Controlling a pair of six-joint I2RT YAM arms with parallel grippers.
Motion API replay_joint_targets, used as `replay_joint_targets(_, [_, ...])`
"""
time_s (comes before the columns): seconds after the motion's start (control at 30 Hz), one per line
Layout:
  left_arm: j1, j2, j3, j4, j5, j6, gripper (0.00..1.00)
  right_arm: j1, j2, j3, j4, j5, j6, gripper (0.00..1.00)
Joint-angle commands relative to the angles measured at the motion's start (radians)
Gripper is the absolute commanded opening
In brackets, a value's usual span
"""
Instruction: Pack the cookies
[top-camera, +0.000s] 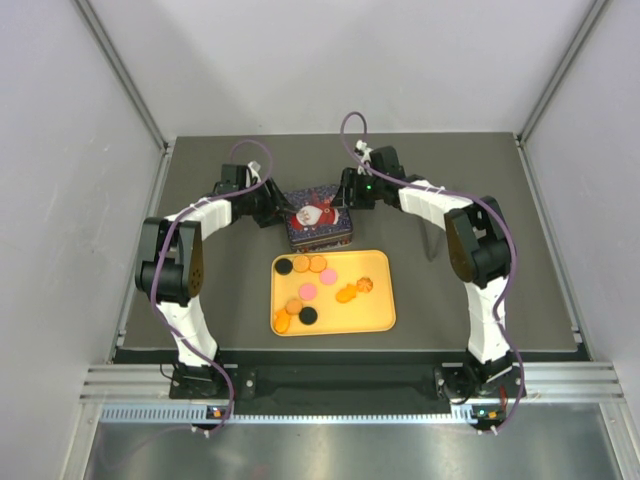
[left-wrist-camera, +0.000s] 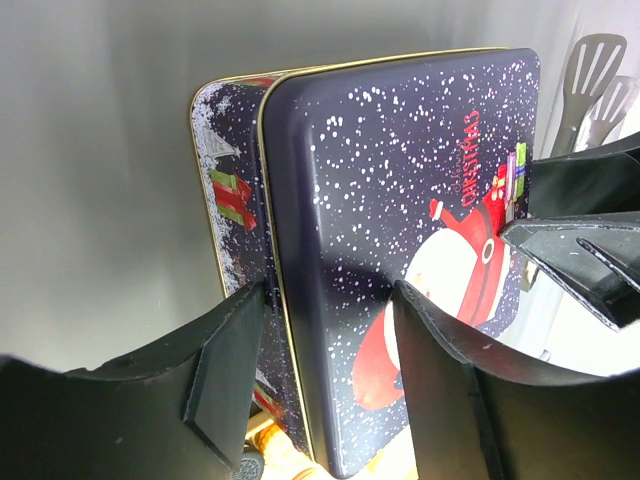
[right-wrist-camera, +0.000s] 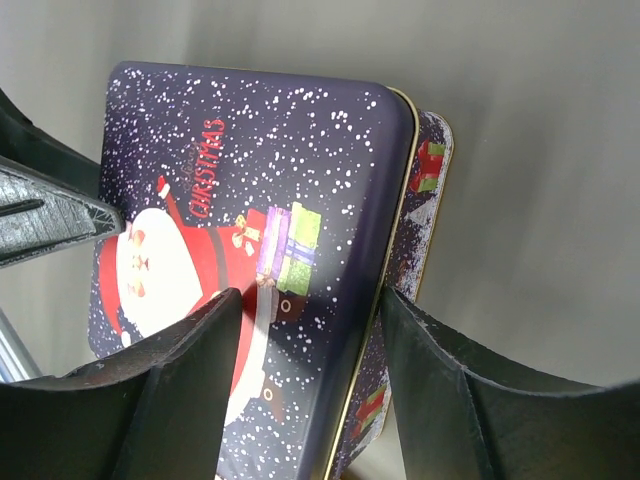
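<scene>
A dark grey table (top-camera: 540, 260) floors a booth with plain white walls (top-camera: 350, 60), and both arms curve in from its near edge. The cookies (top-camera: 309, 290) lie loose in one layer on a yellow tray (top-camera: 375, 315) at the middle of the table. Most are orange, two are pink and two black. They keep to the tray's left and centre, and its right end is bare.

Just beyond the tray's far edge sits a dark blue Christmas tin (top-camera: 320, 225), its snow-speckled Santa lid (left-wrist-camera: 400, 200) on. No cookie shows in it, and whether tin and tray touch cannot be told.

The left gripper (top-camera: 278, 212) is at the tin's left side. In its wrist view the fingers (left-wrist-camera: 225, 370) stand apart astride that edge, one outside the side wall and one over the lid. The right gripper (top-camera: 348, 198) is at the far right corner. Its fingers (right-wrist-camera: 450, 400) are likewise parted, one over the lid and one outside the wall. Neither gripper visibly pinches anything.
</scene>
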Motion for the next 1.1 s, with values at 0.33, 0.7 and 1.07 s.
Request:
replay_joint_targets(0.33, [-0.012, -0.048, -0.026, 0.063, 0.035, -0.032, 0.57, 0.070, -0.010, 0.044, -0.037, 0.021, -0.054, 0.61])
replay_joint_targets(0.7, [-0.015, -0.039, -0.035, 0.041, 0.015, -0.019, 0.55, 0.068, 0.005, 0.027, -0.036, 0.031, -0.054, 0.64])
replay_joint_targets(1.07, [-0.041, -0.036, -0.020, -0.029, -0.046, 0.020, 0.56, 0.059, -0.007, -0.013, 0.015, 0.011, -0.020, 0.71])
